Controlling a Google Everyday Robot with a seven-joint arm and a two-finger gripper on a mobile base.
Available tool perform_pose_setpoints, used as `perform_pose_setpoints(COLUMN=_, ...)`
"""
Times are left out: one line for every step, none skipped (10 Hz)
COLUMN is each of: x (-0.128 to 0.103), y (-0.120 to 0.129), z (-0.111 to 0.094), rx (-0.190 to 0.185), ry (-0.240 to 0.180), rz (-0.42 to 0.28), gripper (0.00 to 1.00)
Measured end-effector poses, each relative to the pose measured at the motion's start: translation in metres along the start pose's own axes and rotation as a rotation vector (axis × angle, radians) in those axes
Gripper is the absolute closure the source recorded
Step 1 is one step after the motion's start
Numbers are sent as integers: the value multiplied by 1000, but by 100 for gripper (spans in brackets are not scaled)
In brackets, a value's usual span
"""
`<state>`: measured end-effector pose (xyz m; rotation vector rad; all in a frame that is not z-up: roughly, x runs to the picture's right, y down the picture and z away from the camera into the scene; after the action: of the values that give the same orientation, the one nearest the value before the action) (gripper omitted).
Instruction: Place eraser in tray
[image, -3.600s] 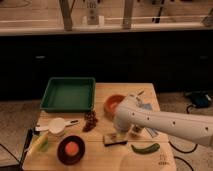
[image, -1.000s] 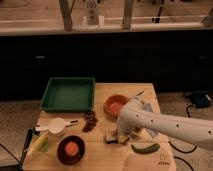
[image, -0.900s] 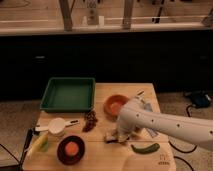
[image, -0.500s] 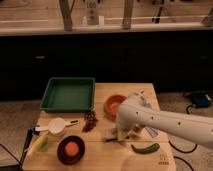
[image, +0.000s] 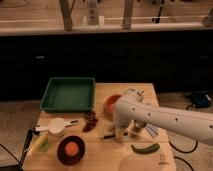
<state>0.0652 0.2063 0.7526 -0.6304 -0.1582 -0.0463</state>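
eraser: small flat block held in the hand, off the bench, middle-front, outside the tray and well apart from it
hand: low over the bench, just over the eraser; clenched; grasping the eraser
arm: white, enters from the right edge, runs left across the bench, bends down at the wrist
tray: green, shallow, raised rim; rear-left of the bench
orange bowl: just right of the tray, partly hidden behind the wrist
dark red cluster: in front of the tray's right corner, left of the hand
white cup: front-left, in front of the tray
dark plate: front edge, left of centre, something orange on it
yellow-green item: far left, beside the plate; can't identify it
green pepper: front-right, under the arm
blue-grey cloth: right of the hand, mostly covered by the arm
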Motion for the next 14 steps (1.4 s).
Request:
perform_pose_setpoints(x=-1, y=-2, z=-2, rx=1, ry=1, rz=0, gripper=100)
perform_pose_setpoints(x=-2, y=-4, z=-3, rx=2, ry=3, rz=0, gripper=100)
perform_pose_setpoints(x=-7, y=-6, z=-5, rx=3, ry=5, rz=-5, gripper=100)
perform_pose_setpoints(x=-13, y=-11, z=-8, rx=7, ry=7, rz=-12, gripper=100)
perform_pose_setpoints(x=-15, y=-14, z=-9, rx=9, ry=5, rz=-14, gripper=100)
perform_pose_setpoints(x=-15, y=-17, z=-10, rx=8, ry=12, rz=-16, gripper=100)
perform_pose_setpoints(x=-17, y=-21, z=-12, rx=12, ry=14, rz=-20, gripper=100)
perform_pose_setpoints(x=-22, y=-26, z=-15, rx=13, ry=17, rz=-29, gripper=100)
perform_pose_setpoints(x=-26, y=-30, z=-17, rx=16, ry=15, rz=-36, gripper=100)
perform_pose_setpoints(x=-28, y=-34, z=-21, rx=16, ry=20, rz=-42, gripper=100)
perform_pose_setpoints(x=-30, y=-38, z=-23, rx=17, ry=22, rz=-46, gripper=100)
perform_pose_setpoints(x=-31, y=-41, z=-25, rx=17, ry=23, rz=-50, gripper=100)
perform_pose_setpoints(x=-31, y=-46, z=-29, rx=20, ry=25, rz=-52, gripper=100)
perform_pose_setpoints(x=-35, y=-51, z=-31, rx=19, ry=27, rz=-57, gripper=100)
